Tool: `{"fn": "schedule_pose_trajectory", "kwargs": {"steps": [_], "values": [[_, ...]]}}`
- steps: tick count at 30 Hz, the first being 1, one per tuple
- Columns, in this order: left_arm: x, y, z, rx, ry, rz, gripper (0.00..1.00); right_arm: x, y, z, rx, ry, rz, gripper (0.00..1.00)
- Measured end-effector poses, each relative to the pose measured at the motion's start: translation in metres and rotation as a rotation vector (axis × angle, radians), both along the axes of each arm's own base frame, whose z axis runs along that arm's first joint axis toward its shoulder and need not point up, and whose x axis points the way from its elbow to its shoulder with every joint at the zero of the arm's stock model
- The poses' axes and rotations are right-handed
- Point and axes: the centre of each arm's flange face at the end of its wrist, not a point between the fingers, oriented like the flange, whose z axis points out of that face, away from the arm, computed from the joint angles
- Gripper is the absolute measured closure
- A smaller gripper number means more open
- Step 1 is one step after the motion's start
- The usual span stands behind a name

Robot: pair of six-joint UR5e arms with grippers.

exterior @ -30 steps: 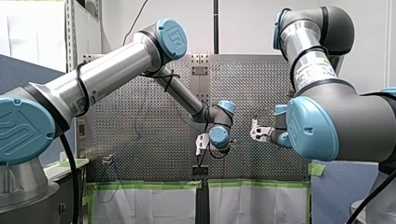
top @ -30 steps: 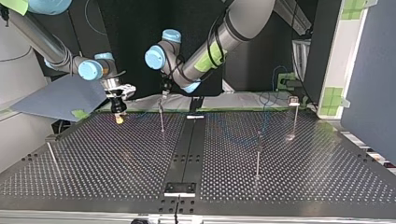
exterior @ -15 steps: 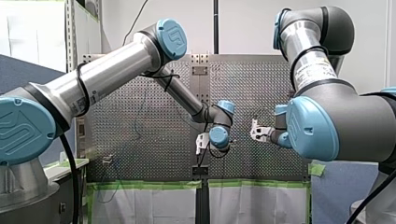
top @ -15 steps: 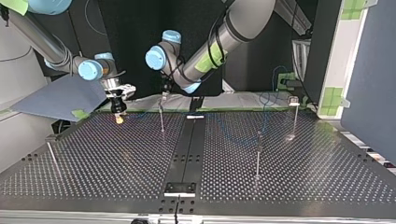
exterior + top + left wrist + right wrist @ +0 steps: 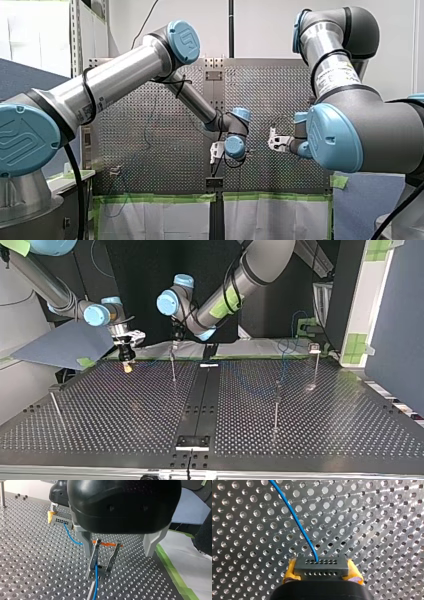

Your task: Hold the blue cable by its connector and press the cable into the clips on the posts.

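Toward the bench's (image 5: 125,415) near edge in the top view stand the left post (image 5: 55,407) and the right post (image 5: 275,412); whether the cable (image 5: 299,523) is caught at their tops is too faint to tell. Farther back, close to the far edge, my left pincer (image 5: 118,552) hangs released over the far post (image 5: 173,371), its fingers (image 5: 86,545) spread either side of the clip (image 5: 94,555). The left wrist view shows the cable low in that clip's fork and dropping along the post. Beyond, near the far left corner, my right pincer (image 5: 322,573) is clenched on the connector (image 5: 321,567), yellow pads (image 5: 290,571) at both ends, low over the bench. From it the cable bows slackly back to the clip.

Seating looks like the step in hand. I would keep the connector grip firm and draw it away so the bow straightens in line with the fork, then bring the left fingers down evenly, pressing straight along the post, since so thin a post could bend.
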Motion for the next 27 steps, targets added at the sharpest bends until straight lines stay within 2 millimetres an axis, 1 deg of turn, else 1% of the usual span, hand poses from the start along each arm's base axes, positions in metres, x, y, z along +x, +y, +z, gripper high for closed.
{"fn": "schedule_pose_trajectory", "kwargs": {"steps": [19, 23, 27], "values": [[-0.002, 0.000, 0.000, 0.005, 0.002, 0.004, 0.00, 0.000, 0.000, 0.000, 0.001, 0.000, 0.001, 1.00], [-0.010, -0.004, 0.007, 0.002, -0.004, -0.003, 0.00, 0.000, 0.000, 0.000, 0.002, 0.000, 0.002, 1.00], [-0.017, -0.005, 0.019, -0.016, -0.019, -0.013, 0.00, 0.000, 0.000, 0.000, 0.004, 0.001, 0.002, 1.00]]}}
